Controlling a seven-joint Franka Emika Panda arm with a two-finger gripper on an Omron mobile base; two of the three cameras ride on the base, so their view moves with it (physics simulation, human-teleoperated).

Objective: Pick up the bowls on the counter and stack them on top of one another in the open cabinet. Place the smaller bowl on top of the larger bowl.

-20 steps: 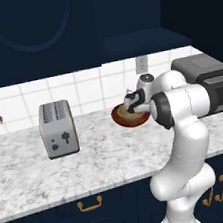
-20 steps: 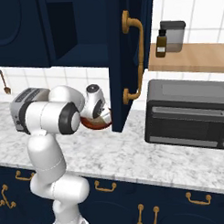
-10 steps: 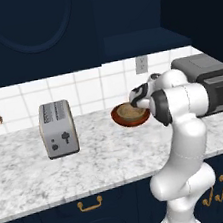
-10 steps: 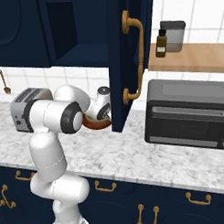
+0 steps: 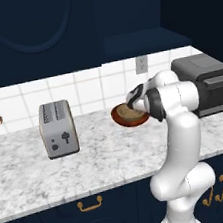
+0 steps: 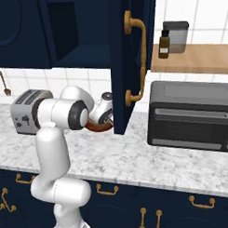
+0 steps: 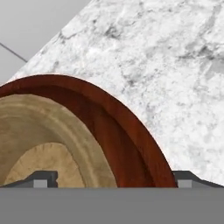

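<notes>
The larger bowl [image 7: 131,144] is glossy reddish-brown, the smaller bowl [image 7: 48,131] inside it matte light tan with a wood look. The desk [image 5: 105,160] is white-grey marbled stone. The cabinet [image 6: 85,33] is dark navy with a brass handle [image 6: 137,59]; the toaster [image 5: 58,128] is silver-grey, the oven [image 6: 192,115] black

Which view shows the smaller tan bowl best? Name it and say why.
The hand view: the smaller bowl shows large, sitting inside the larger bowl, its rim clear. In the left base view the smaller bowl is a sliver beside the arm; in the right base view, bowl colours blur together.
</notes>
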